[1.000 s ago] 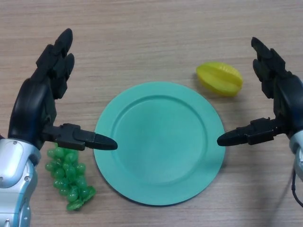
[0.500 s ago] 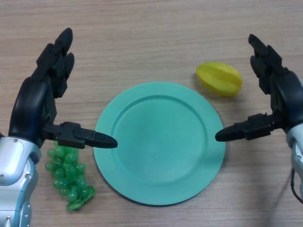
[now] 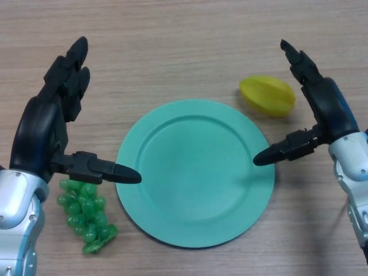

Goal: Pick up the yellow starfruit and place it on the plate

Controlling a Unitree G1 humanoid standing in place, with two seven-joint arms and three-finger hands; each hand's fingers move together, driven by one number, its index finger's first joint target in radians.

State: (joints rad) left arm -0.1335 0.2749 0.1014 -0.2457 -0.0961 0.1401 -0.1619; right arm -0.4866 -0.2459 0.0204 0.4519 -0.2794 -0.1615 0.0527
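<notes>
Since a second ago the right hand [image 3: 325, 112] is drifting inward and away from the robot, its long fingers [image 3: 299, 60] now reaching up past the far side of the yellow starfruit [image 3: 268, 95] while its thumb is sliding over the near-right rim of the green plate [image 3: 195, 172]. That is leaving the fruit sitting in the open span between thumb and fingers, nothing touching it yet, with the fingers spread wide and straight. To my eye this is the approach for the pick getting under way: the hand is lining itself around the fruit rather than grasping, so the lift and the placing are both still to come. The starfruit itself is lying on the wooden table [image 3: 184, 34], just beyond the plate's far-right edge, close to the rim but apart from it. The left hand [image 3: 49, 132] is staying where it was, fingers straight and apart, pointing away from the robot, thumb aimed at the plate's left rim. Just below that thumb a green grape bunch [image 3: 85, 213] is lying on the table. Counting up: one starfruit, one plate with nothing on it, one bunch of grapes, and two hands, both holding nothing.
</notes>
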